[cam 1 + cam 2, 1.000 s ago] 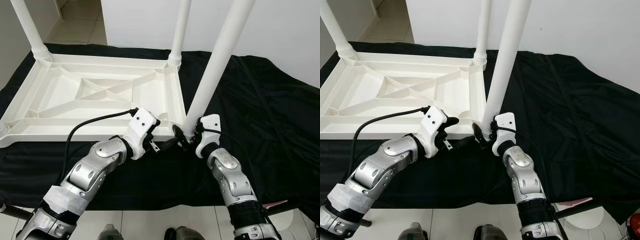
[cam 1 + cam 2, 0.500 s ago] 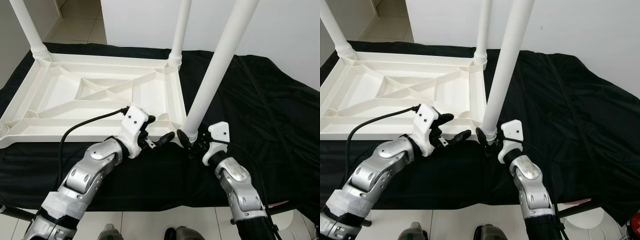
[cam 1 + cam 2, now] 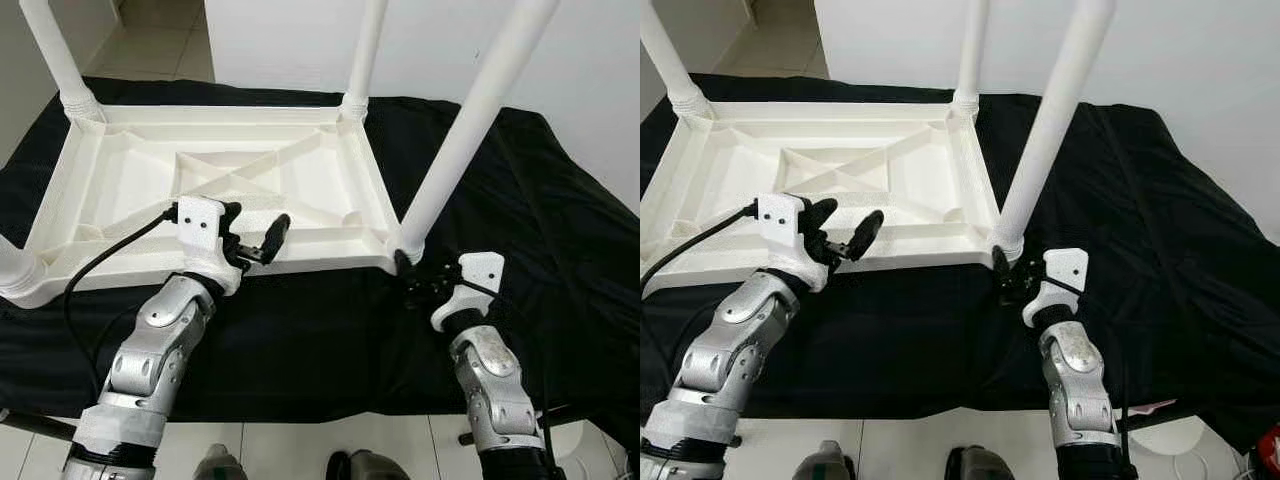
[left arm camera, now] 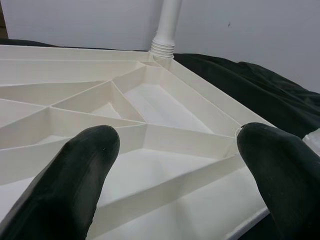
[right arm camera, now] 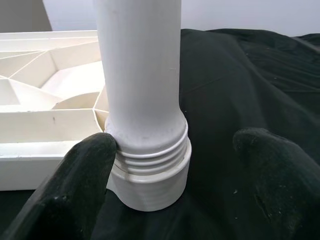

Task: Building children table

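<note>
1. Your upturned table top (image 3: 230,190) lies upper left on the black cloth (image 3: 520,230).
2. Your right end effector (image 3: 415,285) gapes wide at the near leg (image 3: 470,130)'s threaded base.
3. Your left end effector (image 3: 262,240) hovers wide open over the near rim.

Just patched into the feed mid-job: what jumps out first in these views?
An upside-down white plastic table lies on a black cloth, its legs pointing up. The right gripper, open, sits at the threaded base of the near right leg. The left gripper, also open, hovers over the table's near edge.
</note>
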Available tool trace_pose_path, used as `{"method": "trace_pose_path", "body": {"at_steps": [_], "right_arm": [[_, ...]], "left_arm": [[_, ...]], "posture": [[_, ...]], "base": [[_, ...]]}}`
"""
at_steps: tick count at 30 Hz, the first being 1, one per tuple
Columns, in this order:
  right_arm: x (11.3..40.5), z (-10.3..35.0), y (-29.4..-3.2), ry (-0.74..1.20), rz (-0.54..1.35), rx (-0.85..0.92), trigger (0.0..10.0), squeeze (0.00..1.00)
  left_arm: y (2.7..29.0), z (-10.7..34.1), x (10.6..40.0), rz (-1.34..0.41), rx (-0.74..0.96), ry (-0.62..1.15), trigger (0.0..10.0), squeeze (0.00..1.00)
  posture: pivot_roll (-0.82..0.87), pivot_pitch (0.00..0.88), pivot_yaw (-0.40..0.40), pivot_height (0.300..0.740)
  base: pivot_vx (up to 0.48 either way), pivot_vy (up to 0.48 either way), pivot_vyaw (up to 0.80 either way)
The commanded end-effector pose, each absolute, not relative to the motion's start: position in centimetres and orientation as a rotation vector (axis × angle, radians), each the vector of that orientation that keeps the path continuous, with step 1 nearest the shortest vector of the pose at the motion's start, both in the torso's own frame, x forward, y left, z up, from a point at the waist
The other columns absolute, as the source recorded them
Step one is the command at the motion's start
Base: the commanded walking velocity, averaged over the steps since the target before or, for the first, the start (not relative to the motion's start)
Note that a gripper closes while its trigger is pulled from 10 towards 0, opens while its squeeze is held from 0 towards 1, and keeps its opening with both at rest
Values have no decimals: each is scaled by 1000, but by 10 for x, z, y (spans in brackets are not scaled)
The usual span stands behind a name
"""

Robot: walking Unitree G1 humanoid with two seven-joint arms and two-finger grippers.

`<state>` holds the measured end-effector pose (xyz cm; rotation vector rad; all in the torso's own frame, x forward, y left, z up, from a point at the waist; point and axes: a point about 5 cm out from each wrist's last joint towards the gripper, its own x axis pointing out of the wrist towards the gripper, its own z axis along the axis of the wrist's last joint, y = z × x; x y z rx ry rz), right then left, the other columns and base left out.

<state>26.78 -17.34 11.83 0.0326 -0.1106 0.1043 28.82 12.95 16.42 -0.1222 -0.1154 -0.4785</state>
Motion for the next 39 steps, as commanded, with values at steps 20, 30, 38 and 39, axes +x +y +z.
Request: {"method": "trace_pose_path", "body": {"at_steps": [20,30,38,39], "right_arm": [[260,124,-175,-167,128,21,10000,0],[259,132,-151,-205,134,14,10000,0],[255,131,-145,-207,164,13,10000,0],[255,132,-144,-208,162,12,10000,0]], "left_arm": [[127,163,288,-484,-99,-137,10000,0],[119,166,287,-450,-133,-160,10000,0],[126,168,289,-368,-166,-190,10000,0],[126,168,288,-375,-155,-193,10000,0]], "posture": [[59,69,-53,740],[57,72,-51,740],[54,77,-48,740],[54,77,-48,740]], "base": [[0,0,0],[0,0,0],[0,0,0],[0,0,0]]}}
